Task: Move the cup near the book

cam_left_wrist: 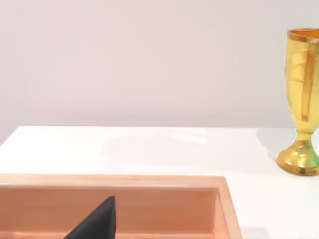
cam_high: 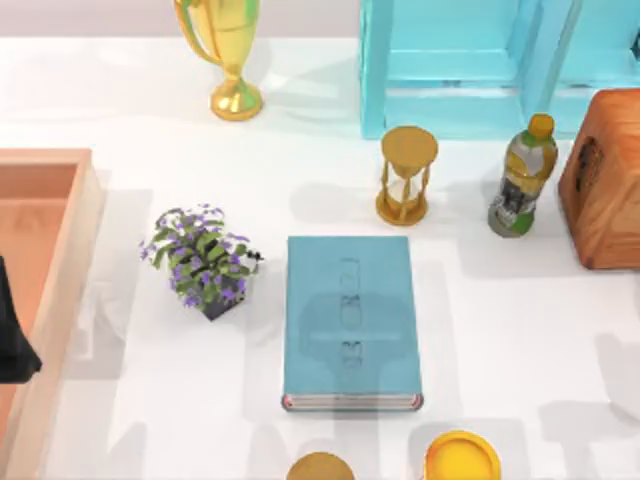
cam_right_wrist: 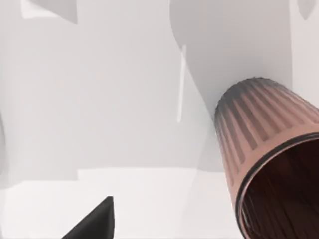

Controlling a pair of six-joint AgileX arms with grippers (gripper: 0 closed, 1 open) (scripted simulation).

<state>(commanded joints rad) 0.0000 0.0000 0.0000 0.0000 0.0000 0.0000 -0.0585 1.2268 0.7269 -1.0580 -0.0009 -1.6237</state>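
My right end effector point(cam_right_wrist: 94, 221) hovers just beside the cup point(cam_right_wrist: 271, 149); I cannot tell its finger state.
The cup stands on the white worktop point(cam_high: 500, 320); the teal book point(cam_high: 350, 320) lies mid-worktop; my left end effector point(cam_high: 15, 340) is parked over the wooden tray point(cam_high: 60, 200).

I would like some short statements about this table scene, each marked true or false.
1. The dusty teal-blue hardcover book lies flat and closed on the table. True.
2. The golden hourglass stands on top of the book. False: it stands on the white table, beyond the book's far edge.
3. The ribbed copper-pink tumbler cup shows in the right wrist view. True.
4. The gold trophy lies tipped over. False: it is upright.
5. The purple-flowered potted plant sits at the book's left. True.
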